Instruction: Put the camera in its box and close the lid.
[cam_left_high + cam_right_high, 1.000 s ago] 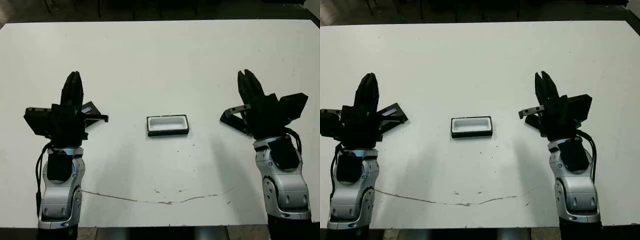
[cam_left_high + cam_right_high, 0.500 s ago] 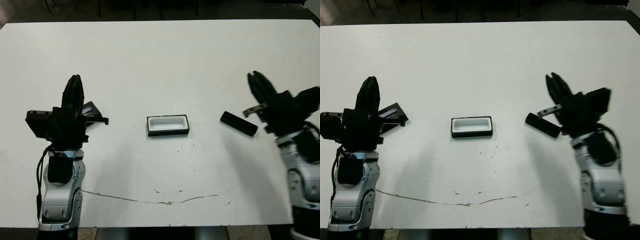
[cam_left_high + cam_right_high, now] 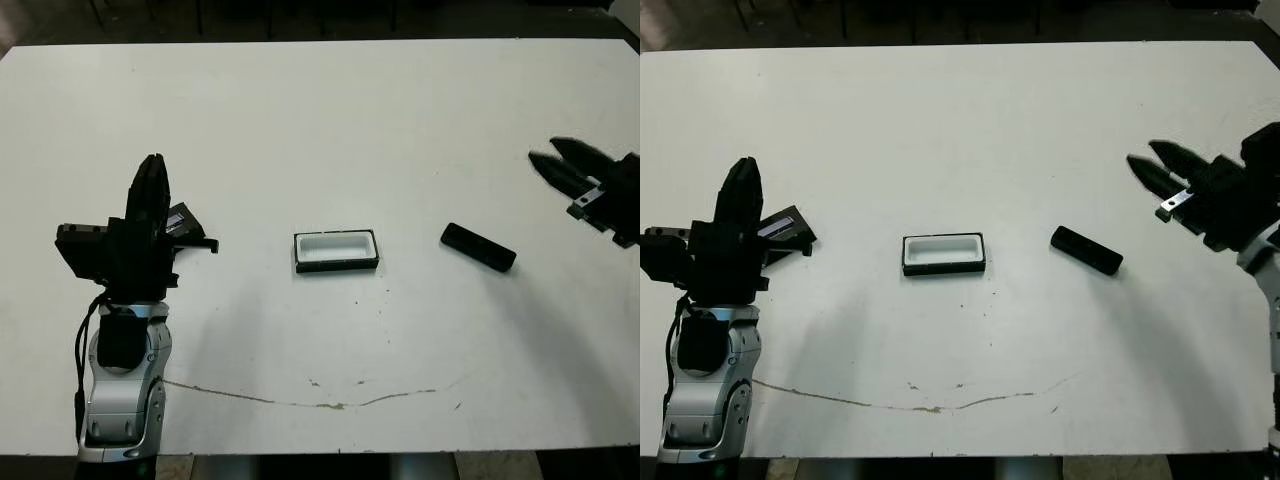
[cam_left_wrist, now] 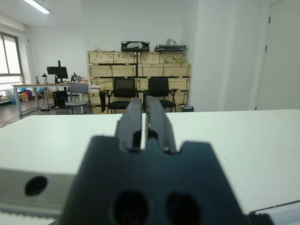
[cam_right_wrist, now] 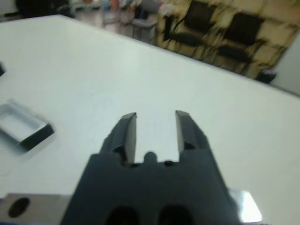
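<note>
our right claw (image 3: 1152, 168) hangs parted and empty over the desk (image 3: 320, 110), the camera (image 3: 478, 247) between it and the box (image 3: 336, 251), the lid (image 3: 780, 228) by our pinched-together left claw (image 3: 152, 185). right wrist view: fingers (image 5: 125, 131) spread; we'd approach the camera across its narrow width.

camera (image 3: 1087, 250) — black | box (image 3: 943, 253) — black, white lining | table (image 3: 940, 120) — white

white table (image 3: 330, 120), office chairs (image 4: 140, 89), crates (image 4: 140, 57)
</note>
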You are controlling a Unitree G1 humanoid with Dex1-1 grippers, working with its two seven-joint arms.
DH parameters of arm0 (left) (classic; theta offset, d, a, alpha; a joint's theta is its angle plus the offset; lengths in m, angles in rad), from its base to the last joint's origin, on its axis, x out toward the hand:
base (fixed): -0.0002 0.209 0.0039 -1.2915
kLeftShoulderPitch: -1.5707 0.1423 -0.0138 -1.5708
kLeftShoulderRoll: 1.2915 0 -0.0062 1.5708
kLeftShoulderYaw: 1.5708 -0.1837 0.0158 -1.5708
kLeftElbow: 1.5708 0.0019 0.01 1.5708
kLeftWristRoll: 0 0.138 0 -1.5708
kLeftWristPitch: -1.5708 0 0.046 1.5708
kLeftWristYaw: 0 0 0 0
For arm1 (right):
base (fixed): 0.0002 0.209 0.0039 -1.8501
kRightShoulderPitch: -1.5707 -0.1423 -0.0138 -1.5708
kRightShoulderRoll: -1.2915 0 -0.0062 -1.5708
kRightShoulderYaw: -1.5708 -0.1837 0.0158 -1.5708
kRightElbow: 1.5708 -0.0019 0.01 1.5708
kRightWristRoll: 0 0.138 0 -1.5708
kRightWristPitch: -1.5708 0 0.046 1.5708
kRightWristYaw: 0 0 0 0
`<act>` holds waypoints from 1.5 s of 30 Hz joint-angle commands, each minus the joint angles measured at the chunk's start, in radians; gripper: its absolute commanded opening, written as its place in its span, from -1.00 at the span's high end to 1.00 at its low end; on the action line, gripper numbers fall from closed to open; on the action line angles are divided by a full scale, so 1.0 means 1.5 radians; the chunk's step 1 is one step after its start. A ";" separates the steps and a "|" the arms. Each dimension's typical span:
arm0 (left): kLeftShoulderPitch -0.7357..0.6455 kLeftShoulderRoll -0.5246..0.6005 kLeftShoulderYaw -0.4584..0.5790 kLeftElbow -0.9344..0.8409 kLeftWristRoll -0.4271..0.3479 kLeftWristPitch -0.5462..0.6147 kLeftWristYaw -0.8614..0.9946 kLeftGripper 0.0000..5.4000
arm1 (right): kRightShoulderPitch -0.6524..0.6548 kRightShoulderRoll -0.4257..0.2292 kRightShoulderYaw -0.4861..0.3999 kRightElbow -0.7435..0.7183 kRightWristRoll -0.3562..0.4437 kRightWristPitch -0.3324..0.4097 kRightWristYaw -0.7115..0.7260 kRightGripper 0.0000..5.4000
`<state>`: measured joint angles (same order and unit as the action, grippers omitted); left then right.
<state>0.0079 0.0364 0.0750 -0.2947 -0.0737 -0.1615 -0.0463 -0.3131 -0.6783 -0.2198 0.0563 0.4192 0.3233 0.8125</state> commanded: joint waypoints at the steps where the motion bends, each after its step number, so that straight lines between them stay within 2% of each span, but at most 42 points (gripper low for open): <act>1: 0.010 0.010 0.004 0.013 0.006 -0.001 -0.003 1.00 | -0.009 -0.017 0.024 0.049 -0.001 0.005 0.061 0.20; 8: 0.009 0.011 0.006 0.010 0.003 0.007 -0.006 1.00 | -0.029 -0.024 0.068 0.122 -0.003 0.013 0.172 -0.26; 10: 0.009 0.012 0.007 0.011 0.002 0.007 -0.007 1.00 | -0.032 -0.018 0.074 0.138 -0.004 0.002 0.194 -0.39; 19: 0.008 0.020 0.009 0.012 -0.001 0.016 -0.017 1.00 | -0.019 -0.005 0.082 0.136 -0.001 0.024 0.196 -0.97; 27: 0.006 0.025 0.011 0.015 -0.004 0.019 -0.025 1.00 | -0.016 0.012 0.085 0.185 -0.009 0.010 0.198 -0.99; 39: 0.002 0.018 0.013 0.019 -0.001 0.010 -0.016 1.00 | 0.009 0.003 0.103 0.134 -0.024 0.059 0.177 -0.99; 45: 0.004 0.020 0.014 0.013 0.003 0.015 -0.012 1.00 | 0.014 0.013 0.107 0.163 -0.030 0.032 0.185 -0.99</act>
<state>0.0004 0.0589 0.0880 -0.2825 -0.0762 -0.1510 -0.0701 -0.3147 -0.6665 -0.0658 0.2801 0.3841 0.3791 1.0870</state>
